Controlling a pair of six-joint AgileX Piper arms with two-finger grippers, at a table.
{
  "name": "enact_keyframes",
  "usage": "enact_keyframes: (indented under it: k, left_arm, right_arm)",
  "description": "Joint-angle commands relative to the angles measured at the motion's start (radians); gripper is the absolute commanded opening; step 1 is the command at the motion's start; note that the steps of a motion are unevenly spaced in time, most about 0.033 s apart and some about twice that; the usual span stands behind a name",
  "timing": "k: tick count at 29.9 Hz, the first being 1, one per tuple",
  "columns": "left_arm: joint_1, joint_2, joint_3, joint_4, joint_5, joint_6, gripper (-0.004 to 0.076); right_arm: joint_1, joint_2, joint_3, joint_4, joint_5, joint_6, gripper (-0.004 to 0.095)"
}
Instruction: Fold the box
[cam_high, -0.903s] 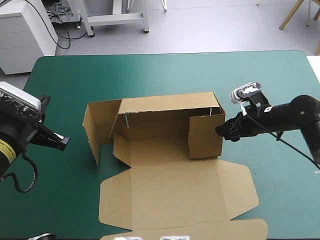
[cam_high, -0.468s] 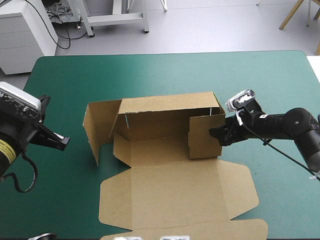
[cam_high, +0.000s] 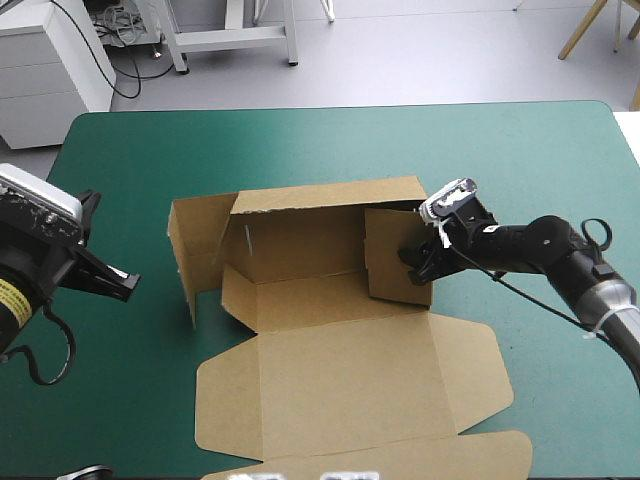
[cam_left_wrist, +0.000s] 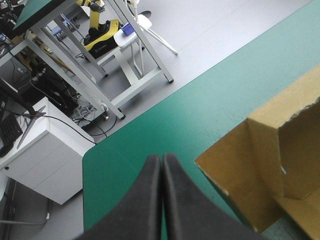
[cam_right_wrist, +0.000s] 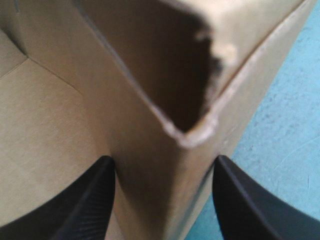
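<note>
The brown box (cam_high: 330, 300) lies mid-table with its back wall raised, its left wall (cam_high: 190, 250) standing and its lid (cam_high: 350, 385) flat toward the near edge. My right gripper (cam_high: 415, 262) presses against the right side wall (cam_high: 392, 255), which leans inward. In the right wrist view the right gripper (cam_right_wrist: 163, 160) is open, and the box's folded corner (cam_right_wrist: 195, 132) stands between its fingers. My left gripper (cam_high: 112, 283) hangs near the table's left edge, apart from the box. In its own view the left gripper (cam_left_wrist: 161, 159) is shut and empty, and the box's left wall (cam_left_wrist: 260, 165) is ahead and to one side.
Teal-green cover (cam_high: 330, 150) stretches from the box's back wall to the table's far edge. A band of cover (cam_high: 560, 380) lies to the right of the lid, under the right arm.
My right gripper has moved left against the right side wall, folding it inward. The whole box has slid slightly left. The left arm has not moved.
</note>
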Motion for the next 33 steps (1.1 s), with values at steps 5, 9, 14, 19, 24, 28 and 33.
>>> enact_keyframes:
  k: [5, 9, 14, 19, 24, 28, 33]
  left_arm:
    - [-0.005, 0.002, -0.026, 0.028, 0.044, -0.012, -0.0010]
    - [-0.005, 0.002, -0.026, 0.028, 0.044, -0.012, -0.0010]
    - [-0.005, 0.002, -0.026, 0.028, 0.044, -0.012, -0.0010]
    - [-0.005, 0.002, -0.026, 0.026, 0.044, -0.012, -0.0010]
    - [-0.005, 0.002, -0.026, 0.024, 0.044, -0.012, -0.0010]
    - [-0.005, 0.002, -0.026, 0.022, 0.044, -0.012, -0.0010]
    - [-0.005, 0.002, -0.026, 0.017, 0.044, -0.012, -0.0010]
  right_arm:
    - [0.062, -0.011, -0.034, 0.043, -0.140, -0.003, 0.0066]
    - [0.062, -0.011, -0.040, 0.043, -0.118, 0.000, -0.0019]
    - [0.062, -0.018, -0.040, 0.041, -0.129, 0.060, -0.0019]
    - [0.062, -0.058, -0.070, -0.058, -0.139, 0.186, -0.0019]
    - [0.062, -0.113, -0.145, -0.280, -0.100, 0.423, -0.0019]
    - [0.062, -0.150, -0.253, -0.412, 0.026, 0.560, -0.0019]
    - [0.059, -0.160, -0.411, -0.515, 0.232, 0.737, -0.0019]
